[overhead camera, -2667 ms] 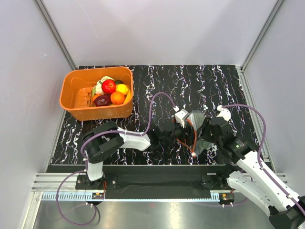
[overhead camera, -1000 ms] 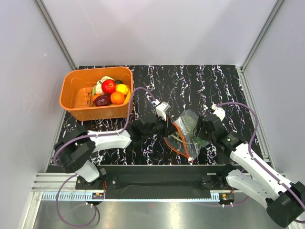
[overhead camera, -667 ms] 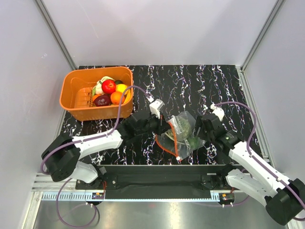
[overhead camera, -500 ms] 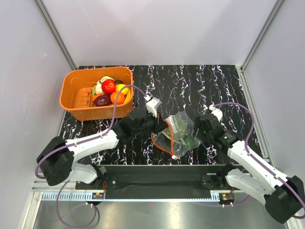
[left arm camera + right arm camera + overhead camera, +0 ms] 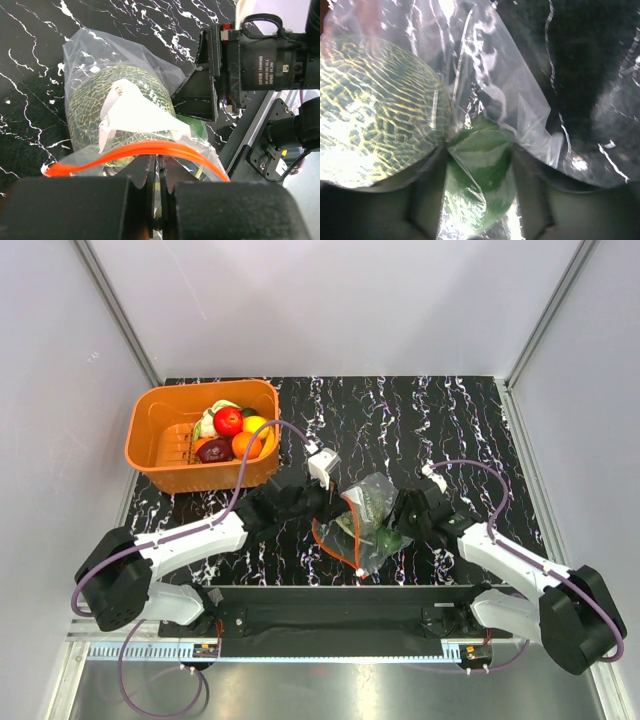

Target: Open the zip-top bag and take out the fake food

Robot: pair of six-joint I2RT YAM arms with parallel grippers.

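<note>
The zip-top bag (image 5: 372,510) hangs between my two grippers over the middle of the black table. Its orange-red zip strip (image 5: 330,540) curves along the left side. My left gripper (image 5: 328,510) is shut on the bag's mouth edge, just under the strip (image 5: 145,147), below the white patch (image 5: 135,112). My right gripper (image 5: 400,520) is shut on the bag's other end, with its fingers on either side of a smooth green piece (image 5: 480,185) inside the plastic. A netted green melon-like piece (image 5: 375,100) is also in the bag. A red apple-like ball (image 5: 228,421) and a maroon piece (image 5: 214,450) lie in the basket.
An orange basket (image 5: 160,465) stands at the back left, holding orange and yellow fruit balls and a white garlic-like piece. The left arm's purple cable loops past its right rim. Grey walls close the table on three sides.
Both grippers have carried the bag slightly leftward. The right arm has stretched further left and lower, and the bag has bunched between the two grippers.
</note>
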